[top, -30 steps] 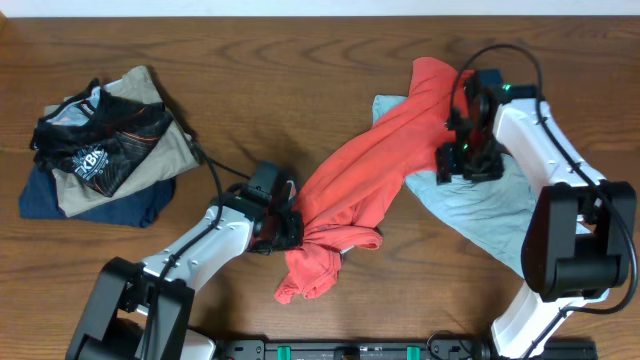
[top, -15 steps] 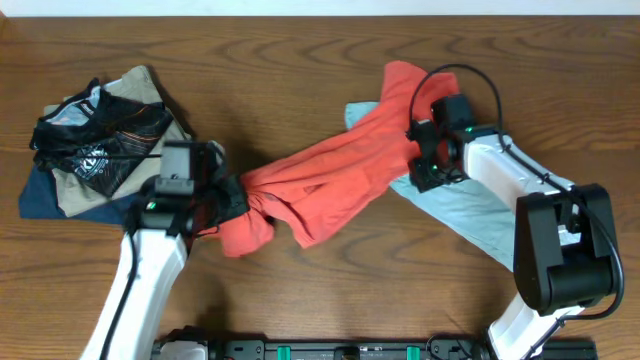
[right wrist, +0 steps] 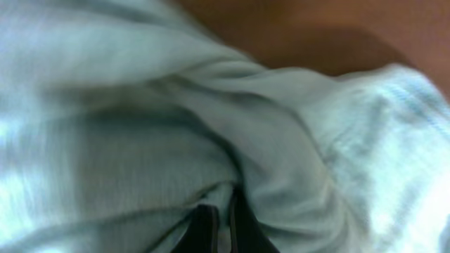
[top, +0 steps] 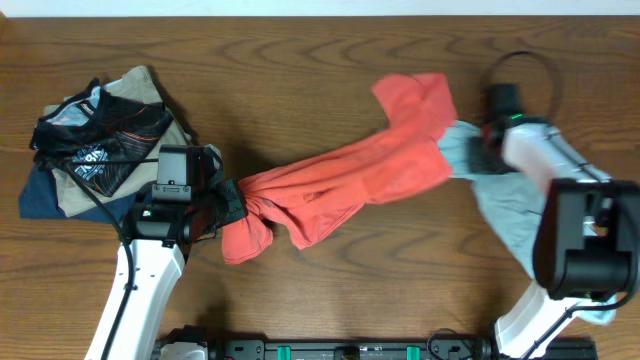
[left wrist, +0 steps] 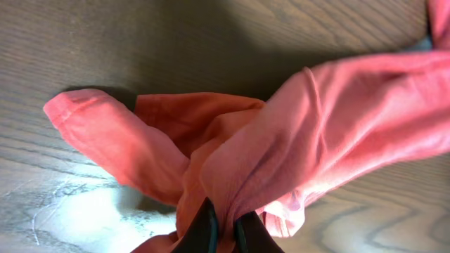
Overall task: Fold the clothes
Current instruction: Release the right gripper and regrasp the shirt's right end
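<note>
**A:** Where do the clothes lie?

**B:** The coral-red T-shirt (top: 340,180) lies roped across the middle of the table (top: 300,60), running lower left to upper right. The pale grey-blue shirt (top: 505,212) lies at right, touching its upper end.

**A:** The tools?

**B:** The left tool (left wrist: 223,228) is clamped on a bunched wad of coral cloth. The right tool (right wrist: 219,223) is pinched closed on a fold of grey-blue (not the coral one).

**A:** How to do this well?

**B:** I'd separate the two garments gently, then spread the T-shirt flat. Gripping a hem or shoulder seam would serve better, since a wad hides the edges.

**A:** Any writing?

**B:** White print on the black garment atop the pile of garments (top: 100,150) at upper left, too small to read.
</note>
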Controlling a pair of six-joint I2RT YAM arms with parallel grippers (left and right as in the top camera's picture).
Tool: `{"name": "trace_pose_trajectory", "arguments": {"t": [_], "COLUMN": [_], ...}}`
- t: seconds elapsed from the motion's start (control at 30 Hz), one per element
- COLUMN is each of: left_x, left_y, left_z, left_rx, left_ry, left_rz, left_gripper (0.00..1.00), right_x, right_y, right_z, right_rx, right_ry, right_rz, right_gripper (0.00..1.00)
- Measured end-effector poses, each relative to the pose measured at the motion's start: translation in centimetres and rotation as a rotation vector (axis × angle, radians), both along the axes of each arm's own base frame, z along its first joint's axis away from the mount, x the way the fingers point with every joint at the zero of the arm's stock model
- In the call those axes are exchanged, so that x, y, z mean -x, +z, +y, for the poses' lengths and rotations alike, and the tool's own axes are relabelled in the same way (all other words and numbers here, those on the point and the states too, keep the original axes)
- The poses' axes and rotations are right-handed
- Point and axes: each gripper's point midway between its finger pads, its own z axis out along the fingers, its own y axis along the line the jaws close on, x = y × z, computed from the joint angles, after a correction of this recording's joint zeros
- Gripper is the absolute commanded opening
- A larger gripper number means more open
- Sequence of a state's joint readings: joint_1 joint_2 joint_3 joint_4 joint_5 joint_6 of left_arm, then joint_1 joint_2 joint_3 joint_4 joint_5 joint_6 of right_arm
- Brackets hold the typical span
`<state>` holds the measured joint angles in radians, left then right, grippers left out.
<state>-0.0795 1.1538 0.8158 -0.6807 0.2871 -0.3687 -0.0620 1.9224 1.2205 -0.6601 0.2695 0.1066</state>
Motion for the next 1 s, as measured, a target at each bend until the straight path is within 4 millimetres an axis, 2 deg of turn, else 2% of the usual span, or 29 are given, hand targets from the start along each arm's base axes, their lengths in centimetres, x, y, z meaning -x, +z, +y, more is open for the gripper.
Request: {"name": "trace_pose_trajectory", "arguments": {"t": [0.1,0.13,0.2,0.27,0.37,0.43,0.57,0.67,0.77,0.8,0.9,1.0], "left_x": [0.1,0.2,0.2,0.2,0.1,0.1,0.1,0.1,0.1,0.1,0.1,0.1], "left_y": [-0.3,-0.3,-0.4,-0.4,-0.4,-0.4,-0.4,-0.4,-0.4,-0.4,-0.5,-0.5], "left_z": [0.4,0.5,0.6,0.7,0.9,0.9,0.9,0.9,0.9,0.9,0.9,0.9], "left_rx": [-0.021,-0.027,-0.034,-0.039,-0.048,-0.049,-0.051,-0.051,-0.051,-0.051,-0.051,-0.051], "left_ry": [0.009,0.011,0.014,0.016,0.020,0.021,0.022,0.022,0.022,0.022,0.022,0.022], "left_rz": [0.011,0.013,0.014,0.014,0.014,0.014,0.014,0.014,0.014,0.014,0.014,0.015], "left_gripper": [0.06,0.06,0.06,0.06,0.06,0.07,0.06,0.07,0.06,0.06,0.06,0.06], "right_x": [-0.6,-1.1,-2.1,-2.8,-3.3,-3.5,-3.6,-4.0,-4.4,-4.1,-2.6,-0.8], "right_y": [3.1,4.6,6.8,8.6,9.7,9.5,8.9,8.8,8.3,7.7,5.6,3.2], "right_z": [-5.6,-7.5,-10.0,-11.9,-12.6,-11.6,-7.9,-4.0,0.0,1.3,3.7,4.4], "right_rx": [0.026,0.030,0.014,-0.010,-0.086,-0.158,-0.300,-0.377,-0.406,-0.409,-0.408,-0.402], "right_ry": [-0.204,-0.271,-0.363,-0.428,-0.458,-0.445,-0.366,-0.215,-0.038,0.004,0.073,0.078], "right_rz": [-0.040,-0.079,-0.155,-0.217,-0.259,-0.258,-0.211,-0.170,-0.135,-0.111,-0.033,0.024], "right_gripper": [0.02,0.10,0.27,0.40,0.50,0.51,0.48,0.36,0.11,0.05,0.03,0.03]}}
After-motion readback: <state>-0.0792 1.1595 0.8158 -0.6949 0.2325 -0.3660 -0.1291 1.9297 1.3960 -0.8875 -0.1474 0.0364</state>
